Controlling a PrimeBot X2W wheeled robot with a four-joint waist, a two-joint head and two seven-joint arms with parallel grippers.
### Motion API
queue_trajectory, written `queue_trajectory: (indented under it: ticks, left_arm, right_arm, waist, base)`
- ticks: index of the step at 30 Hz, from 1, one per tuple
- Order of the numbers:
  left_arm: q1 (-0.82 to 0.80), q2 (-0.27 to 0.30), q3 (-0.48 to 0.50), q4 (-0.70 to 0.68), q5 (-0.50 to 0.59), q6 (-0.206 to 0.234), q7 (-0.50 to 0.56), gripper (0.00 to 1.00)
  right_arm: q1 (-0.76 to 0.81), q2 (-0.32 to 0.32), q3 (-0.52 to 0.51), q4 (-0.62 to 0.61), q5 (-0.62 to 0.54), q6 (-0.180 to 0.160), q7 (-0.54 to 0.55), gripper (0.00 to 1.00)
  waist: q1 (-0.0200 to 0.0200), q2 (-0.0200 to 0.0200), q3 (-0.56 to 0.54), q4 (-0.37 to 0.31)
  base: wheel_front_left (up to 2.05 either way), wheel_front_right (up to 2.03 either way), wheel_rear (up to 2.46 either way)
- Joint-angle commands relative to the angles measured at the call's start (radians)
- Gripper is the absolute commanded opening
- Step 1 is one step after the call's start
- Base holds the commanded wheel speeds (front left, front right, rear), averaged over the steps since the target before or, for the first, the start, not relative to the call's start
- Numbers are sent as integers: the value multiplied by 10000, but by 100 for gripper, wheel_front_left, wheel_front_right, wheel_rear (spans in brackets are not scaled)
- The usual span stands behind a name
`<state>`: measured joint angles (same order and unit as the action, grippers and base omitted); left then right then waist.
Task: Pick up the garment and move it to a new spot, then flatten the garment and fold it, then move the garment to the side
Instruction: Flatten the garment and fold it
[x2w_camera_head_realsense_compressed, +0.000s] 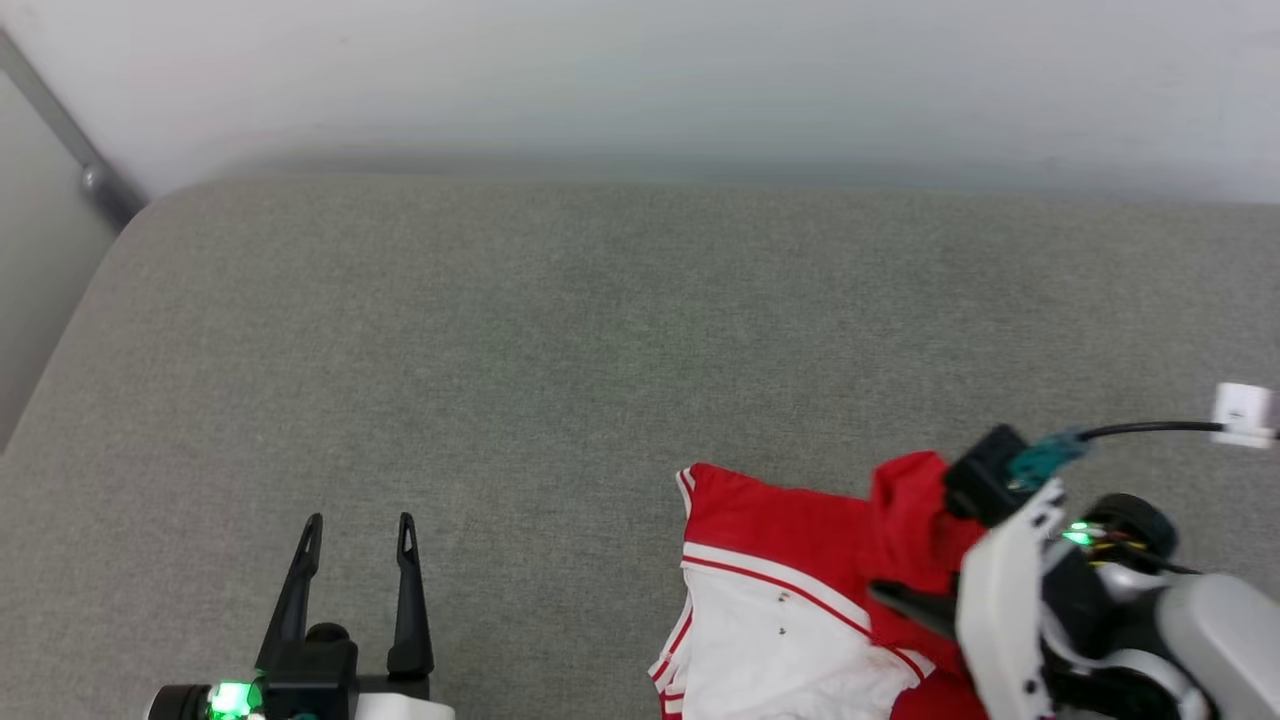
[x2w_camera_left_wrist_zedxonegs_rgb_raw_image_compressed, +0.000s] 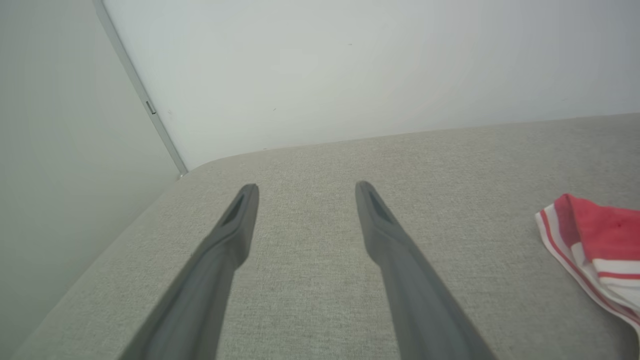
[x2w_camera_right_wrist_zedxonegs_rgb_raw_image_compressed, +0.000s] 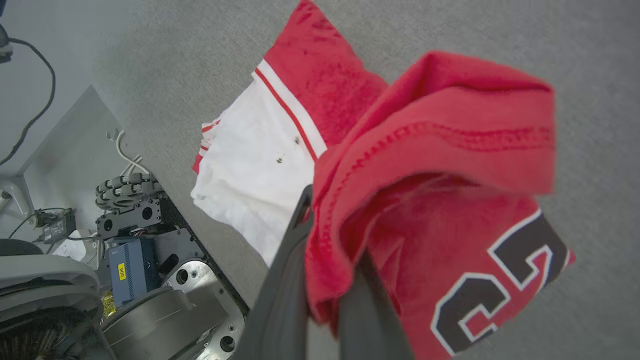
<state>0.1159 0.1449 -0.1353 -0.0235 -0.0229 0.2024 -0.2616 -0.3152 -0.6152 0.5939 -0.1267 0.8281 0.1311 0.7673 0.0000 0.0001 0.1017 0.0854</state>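
The garment (x2w_camera_head_realsense_compressed: 775, 545) is a red jersey with a white sleeve and striped trim, lying bunched at the near right of the grey cushion (x2w_camera_head_realsense_compressed: 560, 340). My right gripper (x2w_camera_head_realsense_compressed: 915, 575) is shut on a red fold of it, lifting that fold above the rest. In the right wrist view the garment (x2w_camera_right_wrist_zedxonegs_rgb_raw_image_compressed: 435, 135) drapes over my right gripper (x2w_camera_right_wrist_zedxonegs_rgb_raw_image_compressed: 330, 235), and part of a black-and-white number shows at the lower right. My left gripper (x2w_camera_head_realsense_compressed: 360, 520) stands open at the near left, well apart from the cloth. In the left wrist view my left gripper (x2w_camera_left_wrist_zedxonegs_rgb_raw_image_compressed: 306, 187) has nothing between its fingers, and the garment (x2w_camera_left_wrist_zedxonegs_rgb_raw_image_compressed: 597, 240) lies at the right edge.
A white wall (x2w_camera_head_realsense_compressed: 640, 80) runs behind the cushion, whose rounded left edge (x2w_camera_head_realsense_compressed: 70, 350) drops off. A black cable with a white plug (x2w_camera_head_realsense_compressed: 1243, 412) hangs at the right. The robot's base (x2w_camera_right_wrist_zedxonegs_rgb_raw_image_compressed: 135, 270) sits beside the cushion's near edge.
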Motion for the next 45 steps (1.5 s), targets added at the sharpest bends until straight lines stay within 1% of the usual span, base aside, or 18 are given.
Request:
queue_trajectory:
  ticks: [1,4,8,14,18,19,20,21,22,26,30,33,34,36,41,45]
  left_arm:
    - [-122,-47,-15,18,38,3,-45,100]
    - [-257,-122,-9,6,41,-69,-45,100]
    - [-433,-175,10,30,64,-138,-45,100]
    - [-563,-278,65,63,66,-190,-43,100]
    - [-626,-348,90,90,84,-237,-43,100]
    - [-614,-359,106,106,86,-244,-45,100]
    - [-580,-365,128,121,88,-247,-43,100]
    - [-536,-370,156,126,92,-250,-43,100]
    - [-464,-366,192,121,96,-247,-45,100]
    - [-230,-332,311,118,111,-252,-45,100]
    - [28,-290,411,76,100,-256,-43,100]
    - [170,-271,529,27,49,-289,-43,100]
    - [196,-283,561,11,33,-296,-43,100]
    - [237,-293,596,12,18,-331,-43,100]
    - [383,-315,647,4,58,-421,-43,100]
    - [394,-351,663,34,39,-465,-43,100]
  right_arm:
    - [-126,129,123,73,19,-8,27,0]
    - [-884,514,1080,651,-123,-8,15,0]
    - [-1567,1116,2078,1507,-12,-7,-202,0]
    - [-2236,1551,3186,2845,65,-7,-700,0]
    - [-2529,1605,3886,3841,-188,-8,-1077,0]
    - [-2543,1618,4035,4032,-190,-11,-1206,13]
    - [-2574,1636,4126,4176,-153,-13,-1372,43]
    - [-2661,1626,4273,4238,-204,-13,-1526,98]
    - [-2758,1588,4377,4244,-234,-13,-1719,100]
    - [-2993,1349,4440,3912,-410,-11,-2799,100]
    - [-2905,954,3827,3338,-842,-10,-4177,100]
    - [-2560,831,2741,3252,-1353,-10,-5240,100]
    - [-2464,849,2230,3307,-1611,-8,-5659,100]
    - [-2196,1056,1197,3504,-2126,-8,-6411,100]
    - [-1318,1803,-1351,4000,-3968,-8,-8179,100]
    - [-445,2458,-2968,4340,-5350,-8,-9380,100]
  waist:
    - [0,-1,107,104]
    - [0,-1,290,234]
    - [0,-1,503,415]
    - [0,-1,744,543]
    - [0,-1,812,553]
    - [0,-1,801,544]
    - [0,-1,772,520]
    - [0,-1,719,485]
    - [0,-1,657,439]
    - [0,-1,318,244]
    - [0,-1,-47,17]
    - [0,-1,-261,-183]
    - [0,-1,-312,-247]
    - [0,-1,-403,-353]
    - [0,-1,-595,-551]
    - [0,-1,-760,-643]
  base:
    - [0,0,0]
    - [0,0,0]
    - [0,0,0]
    - [0,0,0]
    - [0,0,0]
    - [0,0,0]
    - [0,0,0]
    - [0,0,0]
    - [0,0,0]
    - [0,0,0]
    - [0,0,0]
    - [0,0,0]
    - [0,0,0]
    - [0,0,0]
    - [0,0,0]
    - [0,0,0]
